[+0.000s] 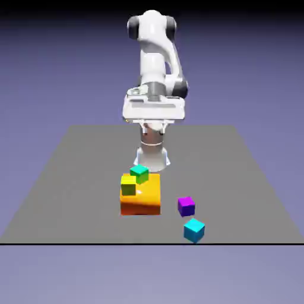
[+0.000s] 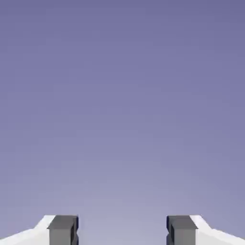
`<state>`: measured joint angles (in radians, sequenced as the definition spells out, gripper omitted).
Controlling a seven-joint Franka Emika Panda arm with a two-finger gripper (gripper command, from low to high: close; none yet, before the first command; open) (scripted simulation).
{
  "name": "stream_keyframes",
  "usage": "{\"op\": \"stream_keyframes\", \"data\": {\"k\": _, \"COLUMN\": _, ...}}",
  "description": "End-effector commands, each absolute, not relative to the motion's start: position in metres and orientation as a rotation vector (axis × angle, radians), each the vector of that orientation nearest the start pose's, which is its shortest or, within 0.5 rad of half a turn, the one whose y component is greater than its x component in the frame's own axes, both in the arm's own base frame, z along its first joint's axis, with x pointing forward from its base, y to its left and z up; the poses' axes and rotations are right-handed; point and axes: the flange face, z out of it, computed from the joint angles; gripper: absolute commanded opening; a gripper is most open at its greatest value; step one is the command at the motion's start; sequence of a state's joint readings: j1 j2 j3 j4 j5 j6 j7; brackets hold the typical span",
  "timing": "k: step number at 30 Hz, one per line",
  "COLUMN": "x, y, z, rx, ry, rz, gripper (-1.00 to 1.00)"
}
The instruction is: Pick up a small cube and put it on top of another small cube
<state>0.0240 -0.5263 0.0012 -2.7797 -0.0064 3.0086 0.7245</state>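
Lower right of the frame, exterior view: small cyan cube, plain, on the grey table, near the table's front edge. Sits turned, a corner toward the camera.

Just above it in the frame and slightly left, a purple cube, also on the table, near the cyan one, a gap between them.

Left of these two, lower centre of the frame: big orange block, far larger than any cube, well apart from the cyan one. A yellow cube shows at the block's upper left; a green cube shows just above and right of the yellow, at the block's far side. Cannot tell exactly what either rests on.

Upper centre of the frame: white arm, its base at the table's far side, behind the block. Gripper high, well apart from all the cubes. Hand view: fingers wide, one at lower left, one at lower right, nothing held between them; the rest of that view is plain blue-violet backdrop, paler toward the bottom.
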Motion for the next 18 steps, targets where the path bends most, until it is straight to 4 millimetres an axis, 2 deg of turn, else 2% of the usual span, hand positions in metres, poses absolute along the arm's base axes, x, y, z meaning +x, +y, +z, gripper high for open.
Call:
{"op": "stream_keyframes", "data": {"k": 1, "x": 0.408, "y": 0.016, "z": 0.446, "rx": -2.577, "ry": 0.888, "rz": -0.960, "gripper": 0.00}}
{"op": "stream_keyframes", "data": {"k": 9, "x": 0.470, "y": 0.061, "z": 0.388, "rx": -2.879, "ry": 0.629, "rz": -0.637, "gripper": 0.00}}
{"op": "stream_keyframes", "data": {"k": 18, "x": 0.517, "y": 0.119, "z": 0.297, "rx": -3.131, "ry": 0.272, "rz": -0.225, "gripper": 0.00}}
